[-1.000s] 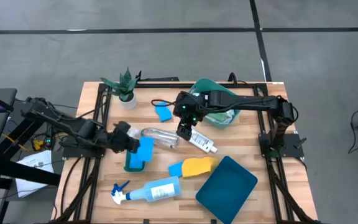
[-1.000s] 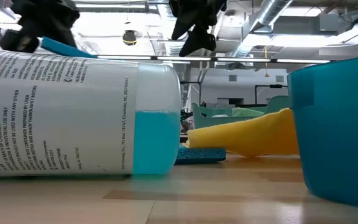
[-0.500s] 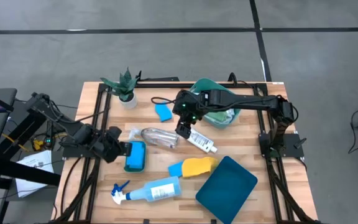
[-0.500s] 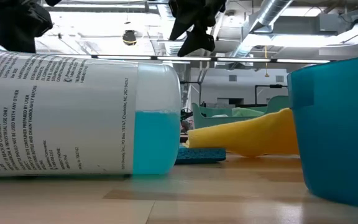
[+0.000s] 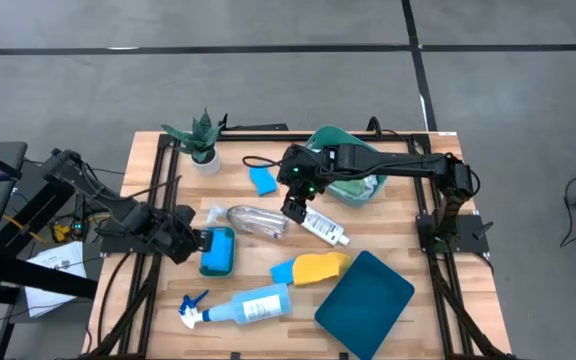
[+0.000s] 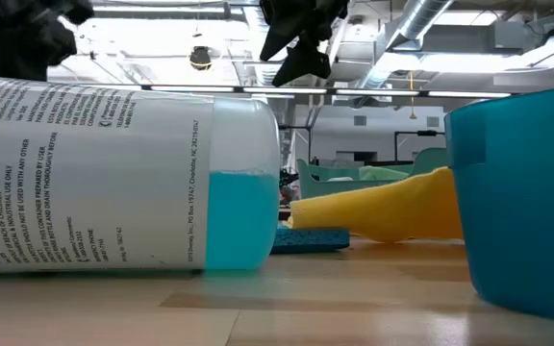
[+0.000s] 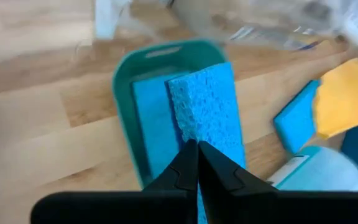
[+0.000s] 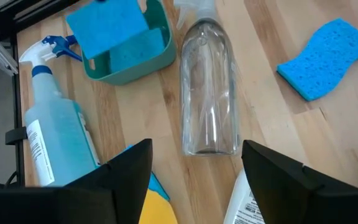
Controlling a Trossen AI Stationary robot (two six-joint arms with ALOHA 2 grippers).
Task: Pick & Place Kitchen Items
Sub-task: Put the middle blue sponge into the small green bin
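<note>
Left gripper point(image 5: 190, 243) is pulled back at the left side of the table point(image 5: 398, 240), fingers pinched tight together on a blue sponge, sitting just beside the small teal tray point(image 5: 217, 251). From its wrist camera the closed tips hold the blue sponge point(image 7: 205, 118) over that tray.

Right gripper point(image 5: 295, 208) is out over the middle of the table with its fingers spread wide, holding nothing. It hangs between the clear bottle point(image 5: 257, 220) lying on its side and the small white bottle point(image 5: 326, 228), also on its side.

Other stuff: a 2nd blue sponge point(image 5: 262, 181) lies near the potted plant point(image 5: 201, 141) at the back. The spray bottle point(image 5: 248, 306) with blue liquid lies flat near the front edge. A yellow cloth point(image 5: 321, 267) sits next to a 3rd blue sponge point(image 5: 283, 272), touching it. The dark teal lid point(image 5: 364, 292) lies at the front right, and a green tub point(image 5: 348, 165) at the back is partly under the right arm.
</note>
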